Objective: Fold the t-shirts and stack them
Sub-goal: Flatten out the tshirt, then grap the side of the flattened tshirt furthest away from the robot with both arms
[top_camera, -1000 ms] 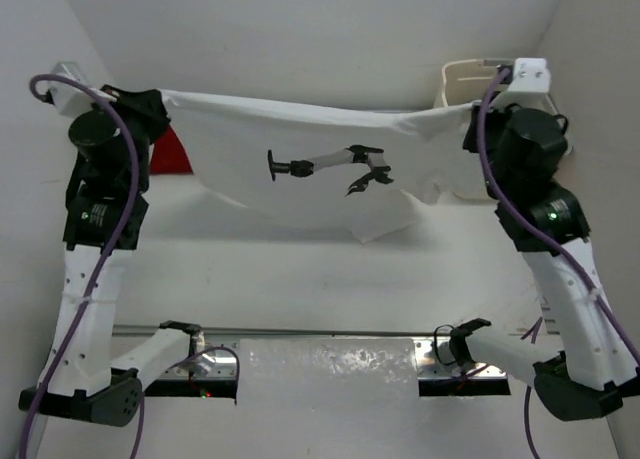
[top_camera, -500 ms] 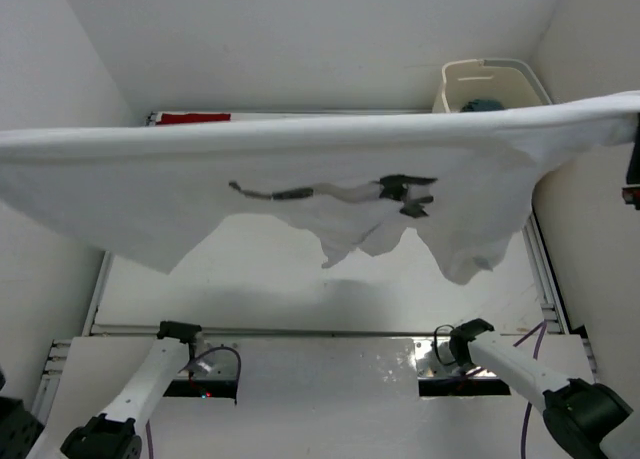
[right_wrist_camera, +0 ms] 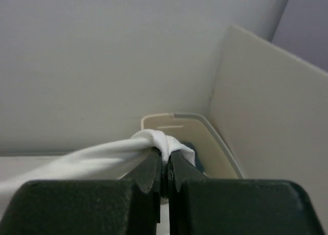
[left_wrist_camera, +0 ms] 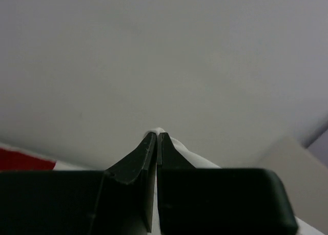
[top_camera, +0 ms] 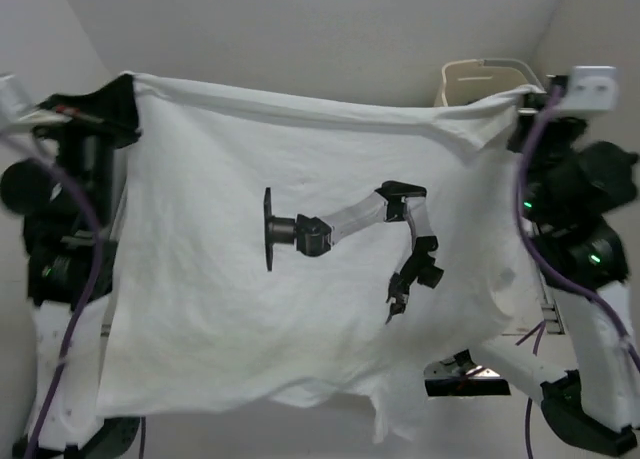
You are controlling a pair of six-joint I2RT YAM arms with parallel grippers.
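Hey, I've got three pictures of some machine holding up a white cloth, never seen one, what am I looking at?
This is a robot with a left arm and a right arm, each ending in a two-finger gripper. The wide picture looks down from above and behind them. They hold a white t-shirt spread in the air by its upper corners; the black arm shape on it is a print. The other two pictures come from cameras on the wrists: the left gripper and the right gripper are each shut on a pinch of white cloth. A cream laundry basket stands in the far right corner, and red cloth shows at the left.
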